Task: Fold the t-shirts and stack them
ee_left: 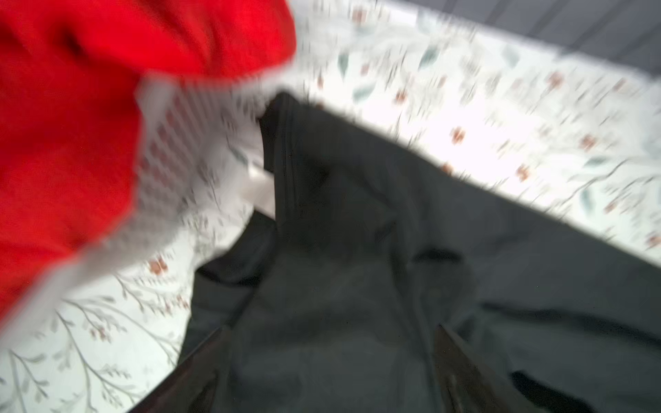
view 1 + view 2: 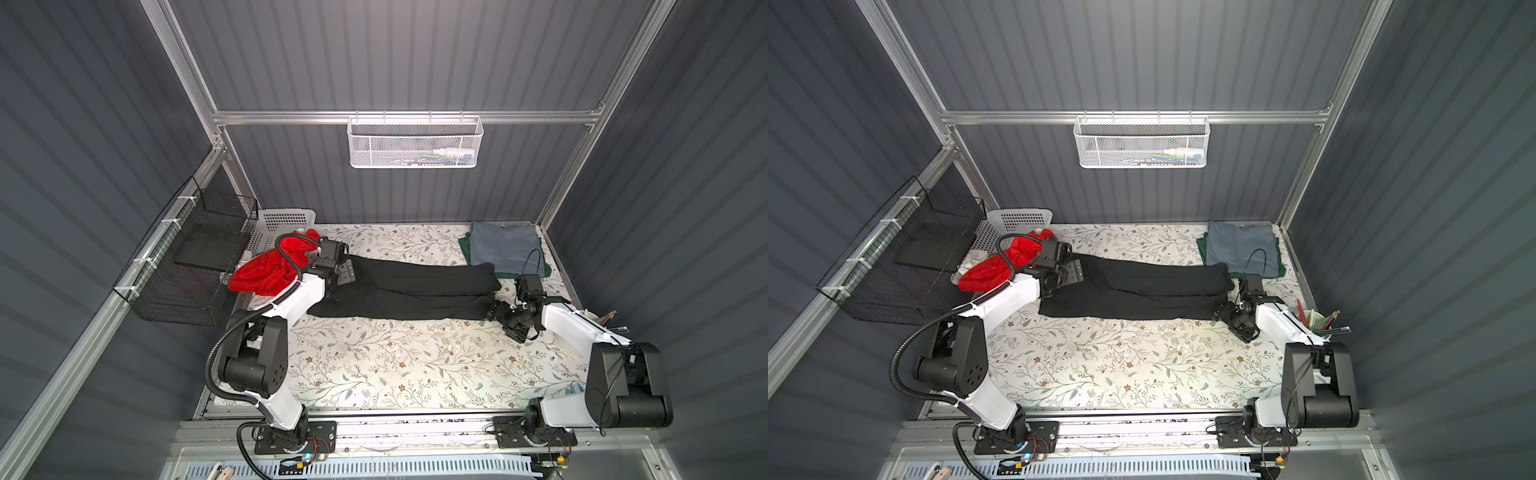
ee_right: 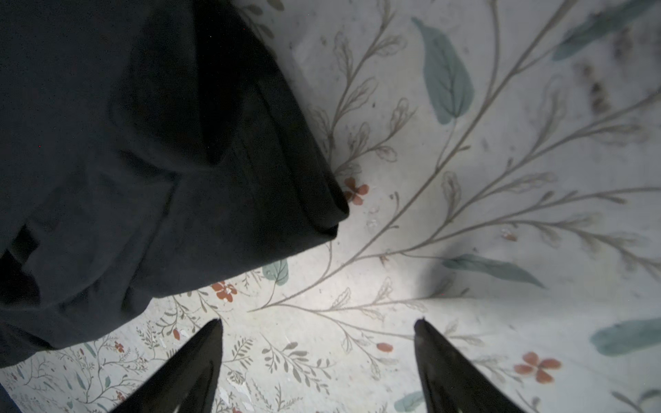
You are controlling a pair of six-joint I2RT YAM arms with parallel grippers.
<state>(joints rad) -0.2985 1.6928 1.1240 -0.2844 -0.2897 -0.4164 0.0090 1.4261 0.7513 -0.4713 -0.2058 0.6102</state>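
Observation:
The black t-shirt point(image 2: 407, 286) point(image 2: 1142, 291) lies as a long folded strip across the floral table. My left gripper point(image 2: 341, 275) point(image 1: 329, 357) hovers over its left end, jaws wide open with black cloth point(image 1: 357, 232) beneath them; that view is blurred. My right gripper point(image 2: 492, 312) point(image 3: 318, 343) stands open over bare table just off the strip's right end point(image 3: 143, 161), holding nothing. A red t-shirt point(image 2: 266, 270) point(image 1: 71, 107) spills from the white basket at the left. At the back right a folded blue-grey t-shirt point(image 2: 505, 247) rests on a dark green one point(image 2: 466, 249).
The white perforated basket point(image 2: 286, 220) stands at the back left, beside a black wire basket point(image 2: 199, 257) on the side rail. A white mesh basket point(image 2: 415, 141) hangs on the back rail. A cup of pencils point(image 2: 1316, 320) sits at the right edge. The floral table point(image 2: 395, 365) stretches in front.

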